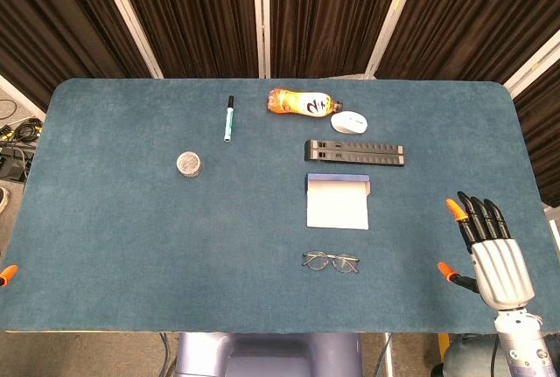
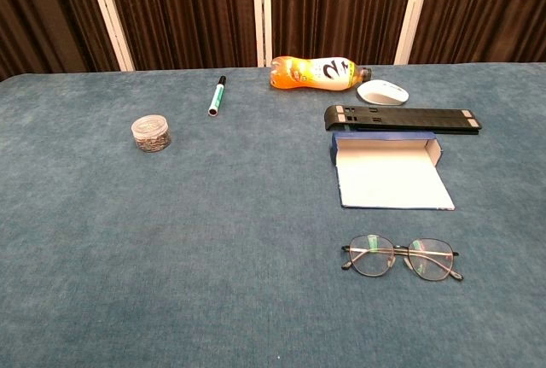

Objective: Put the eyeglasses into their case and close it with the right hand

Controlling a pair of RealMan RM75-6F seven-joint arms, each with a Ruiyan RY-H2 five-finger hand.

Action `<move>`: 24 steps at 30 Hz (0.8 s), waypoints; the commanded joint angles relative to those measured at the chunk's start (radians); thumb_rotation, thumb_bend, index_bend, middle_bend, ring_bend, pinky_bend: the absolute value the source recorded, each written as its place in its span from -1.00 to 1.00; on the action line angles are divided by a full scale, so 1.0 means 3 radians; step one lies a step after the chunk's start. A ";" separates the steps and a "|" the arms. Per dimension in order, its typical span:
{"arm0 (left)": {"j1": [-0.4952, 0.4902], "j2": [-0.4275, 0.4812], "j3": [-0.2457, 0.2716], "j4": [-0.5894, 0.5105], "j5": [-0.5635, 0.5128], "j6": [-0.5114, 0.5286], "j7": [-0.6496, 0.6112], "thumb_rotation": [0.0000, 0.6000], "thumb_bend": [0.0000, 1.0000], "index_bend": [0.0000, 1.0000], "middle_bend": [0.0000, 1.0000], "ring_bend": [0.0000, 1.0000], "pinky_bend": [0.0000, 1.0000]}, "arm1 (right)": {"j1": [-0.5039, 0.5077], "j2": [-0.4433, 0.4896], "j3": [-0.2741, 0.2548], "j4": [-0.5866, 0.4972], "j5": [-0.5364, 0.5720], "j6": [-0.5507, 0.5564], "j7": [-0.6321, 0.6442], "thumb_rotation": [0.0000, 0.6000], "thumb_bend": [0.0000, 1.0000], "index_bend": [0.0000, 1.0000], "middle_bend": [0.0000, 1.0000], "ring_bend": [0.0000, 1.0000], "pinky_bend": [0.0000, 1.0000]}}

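Note:
Thin-rimmed eyeglasses point(image 1: 331, 261) point(image 2: 402, 257) lie folded flat near the table's front edge. Just behind them the blue case point(image 1: 338, 202) point(image 2: 392, 176) lies open, its pale lid spread flat toward the glasses. My right hand point(image 1: 490, 250) hovers at the front right, well to the right of the glasses, fingers spread and holding nothing; the chest view does not show it. Of my left hand only an orange fingertip point(image 1: 7, 274) shows at the left edge of the head view.
A long black bar point(image 1: 354, 152) point(image 2: 401, 118) lies right behind the case. Farther back are a white mouse point(image 1: 349, 122), an orange bottle point(image 1: 302, 101) on its side, and a green marker point(image 1: 228, 118). A small round tin point(image 1: 189, 164) stands mid-left.

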 commanded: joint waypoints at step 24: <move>-0.0242 -0.0129 -0.0128 0.0065 -0.0356 -0.0405 0.0211 1.00 -1.00 -1.00 -1.00 -1.00 -1.00 | 0.1104 -0.0489 0.0166 -0.0020 0.0539 -0.1861 -0.0106 1.00 -0.64 -0.14 -1.00 -1.00 -1.00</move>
